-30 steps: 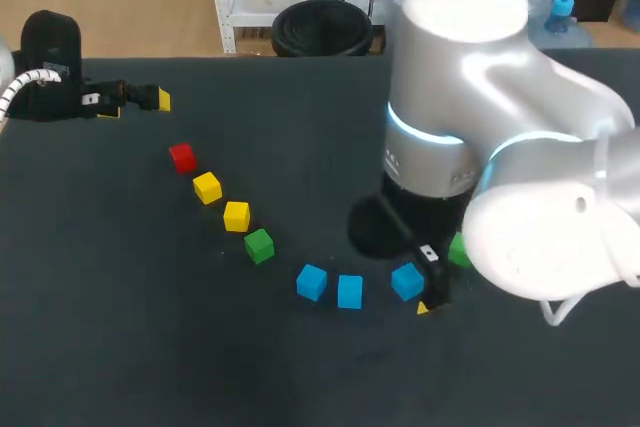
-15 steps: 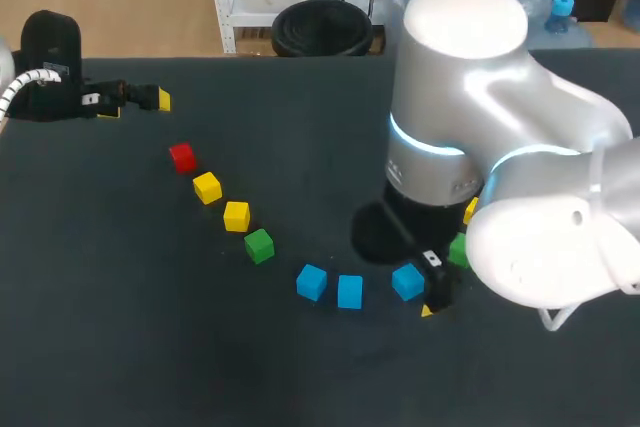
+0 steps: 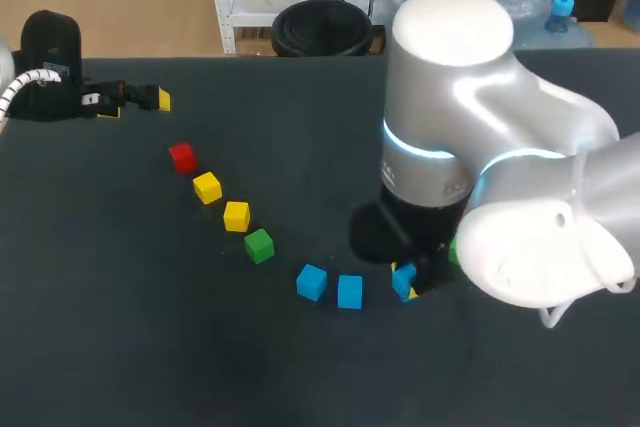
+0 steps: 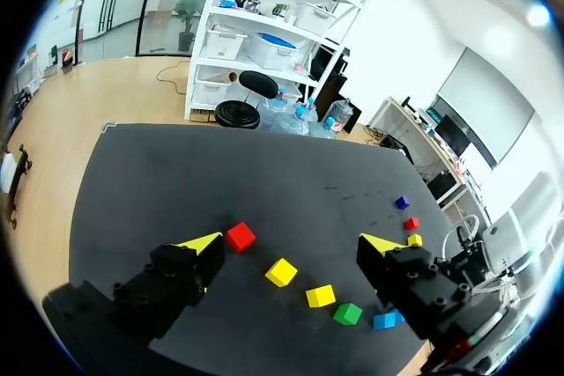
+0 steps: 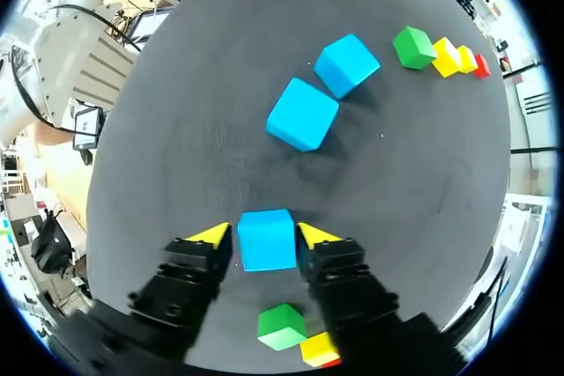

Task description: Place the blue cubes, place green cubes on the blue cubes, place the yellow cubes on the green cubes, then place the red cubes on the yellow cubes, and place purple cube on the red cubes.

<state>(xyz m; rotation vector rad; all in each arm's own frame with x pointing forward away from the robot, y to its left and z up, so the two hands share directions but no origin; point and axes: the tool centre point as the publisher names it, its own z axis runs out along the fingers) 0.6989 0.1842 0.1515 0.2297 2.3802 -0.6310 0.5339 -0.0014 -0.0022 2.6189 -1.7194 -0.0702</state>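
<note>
My right pincer (image 5: 264, 235) is down at the table (image 5: 203, 112) and open, with one blue cube (image 5: 267, 240) sitting squarely between its yellow tips. The cube's side faces run parallel to my fingers. The tip on one side looks to be against the cube, while a thin dark gap shows on the other, so I do not count this as a grip. As I judge it, a straight squeeze should take the cube without turning it.

The two other blue cubes (image 5: 302, 114) lie ahead of the pincer, one beyond the other and apart from the cube I straddle. A green cube (image 5: 282, 326) lies behind it, under my wrist. From above, my right arm hides only part of the straddled cube (image 3: 403, 280).

My left pincer (image 4: 292, 243) hangs open near the table's far left side, well away from the blue cubes, so this pick falls to the right arm.
</note>
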